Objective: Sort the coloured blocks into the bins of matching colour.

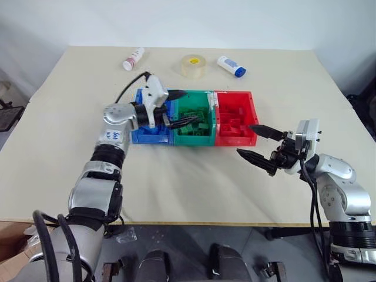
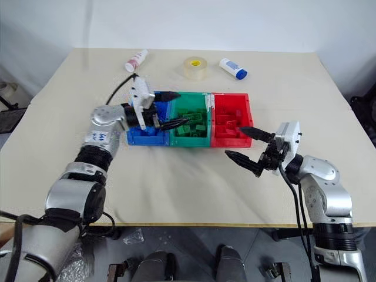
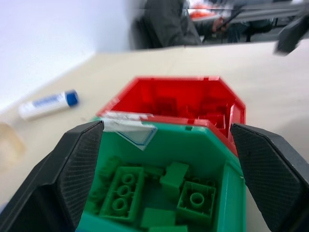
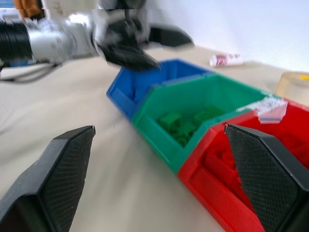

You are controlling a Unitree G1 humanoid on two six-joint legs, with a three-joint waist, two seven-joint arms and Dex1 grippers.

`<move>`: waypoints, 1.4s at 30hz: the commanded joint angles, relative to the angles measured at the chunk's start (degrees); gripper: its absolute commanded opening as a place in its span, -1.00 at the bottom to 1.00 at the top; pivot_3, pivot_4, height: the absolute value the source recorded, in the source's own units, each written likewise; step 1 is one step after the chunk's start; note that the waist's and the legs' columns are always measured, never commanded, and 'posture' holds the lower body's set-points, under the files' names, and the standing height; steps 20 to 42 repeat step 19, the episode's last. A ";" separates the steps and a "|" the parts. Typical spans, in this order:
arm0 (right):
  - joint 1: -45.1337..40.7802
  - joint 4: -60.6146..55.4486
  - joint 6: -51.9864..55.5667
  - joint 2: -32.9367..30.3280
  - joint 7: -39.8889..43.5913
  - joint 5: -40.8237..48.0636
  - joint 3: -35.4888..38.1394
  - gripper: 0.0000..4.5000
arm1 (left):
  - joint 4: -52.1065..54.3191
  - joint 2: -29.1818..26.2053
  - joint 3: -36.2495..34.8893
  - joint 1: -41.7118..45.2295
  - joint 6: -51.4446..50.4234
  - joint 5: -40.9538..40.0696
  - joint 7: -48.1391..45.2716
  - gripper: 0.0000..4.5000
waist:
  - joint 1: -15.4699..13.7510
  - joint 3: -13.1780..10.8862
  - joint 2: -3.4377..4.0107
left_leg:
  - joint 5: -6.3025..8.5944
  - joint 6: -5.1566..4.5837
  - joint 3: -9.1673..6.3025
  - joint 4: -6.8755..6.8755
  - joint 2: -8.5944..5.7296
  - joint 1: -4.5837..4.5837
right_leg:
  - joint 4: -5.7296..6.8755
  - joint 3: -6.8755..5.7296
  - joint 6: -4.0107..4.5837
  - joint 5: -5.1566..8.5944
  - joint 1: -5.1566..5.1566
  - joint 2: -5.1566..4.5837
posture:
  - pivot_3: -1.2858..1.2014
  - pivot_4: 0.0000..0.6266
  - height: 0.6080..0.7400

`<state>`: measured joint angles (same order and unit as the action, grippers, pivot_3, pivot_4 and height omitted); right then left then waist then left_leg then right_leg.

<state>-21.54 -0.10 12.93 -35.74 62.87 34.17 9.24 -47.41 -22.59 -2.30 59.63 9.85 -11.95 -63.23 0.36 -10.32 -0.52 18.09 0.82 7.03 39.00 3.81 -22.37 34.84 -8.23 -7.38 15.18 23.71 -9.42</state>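
Note:
Three joined bins stand in a row mid-table: the blue bin [image 1: 150,139], the green bin [image 1: 192,140] and the red bin [image 1: 235,141]. Several green blocks [image 3: 123,193] lie inside the green bin, and red pieces [image 3: 212,108] lie in the red one. My left gripper [image 1: 180,108] hovers level over the seam between the blue and green bins, pointing right, open and holding nothing. My right gripper [image 1: 247,140] hangs above the table just right of the red bin's front corner, open and empty, pointing left toward the bins.
Along the table's far side lie a white bottle with a red label [image 1: 133,59], a tape roll [image 1: 193,64] and a white bottle with a blue cap [image 1: 231,66]. A person [image 3: 169,24] sits beyond the table's far right. Bare tabletop surrounds the bins.

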 commanded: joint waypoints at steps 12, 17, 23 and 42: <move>-12.91 23.18 -7.90 -8.93 17.59 -9.61 -3.85 1.00 | 37.23 -22.10 -16.55 -39.57 -20.77 -14.52 -4.56 0.99 | 1.17 -0.02 0.03 | 0.00 0.00 0.04 0.04 0.02 0.08 | 0.12 0.14 0.00 0.01 0.00 -0.01 | 0.03 -0.52 1.00; -13.32 24.99 -9.13 -9.11 18.90 -10.24 -3.38 1.00 | 35.55 -23.38 -18.91 -40.66 -19.20 -14.58 -3.18 0.99 | 0.97 -0.03 0.03 | 0.00 0.00 0.03 0.01 0.02 0.05 | 0.10 0.10 0.02 0.02 0.02 -0.01 | 0.03 -0.52 1.00; -13.03 24.73 -9.10 -9.08 18.95 -10.24 -3.15 1.00 | 35.39 -23.53 -19.38 -40.72 -19.08 -14.97 -3.28 0.99 | 1.06 -0.03 0.04 | 0.01 0.00 0.05 0.00 0.02 0.06 | 0.11 0.11 0.02 0.02 0.02 -0.01 | 0.03 -0.52 1.00; -13.03 24.73 -9.10 -9.08 18.95 -10.24 -3.15 1.00 | 35.39 -23.53 -19.38 -40.72 -19.08 -14.97 -3.28 0.99 | 1.06 -0.03 0.04 | 0.01 0.00 0.05 0.00 0.02 0.06 | 0.11 0.11 0.02 0.02 0.02 -0.01 | 0.03 -0.52 1.00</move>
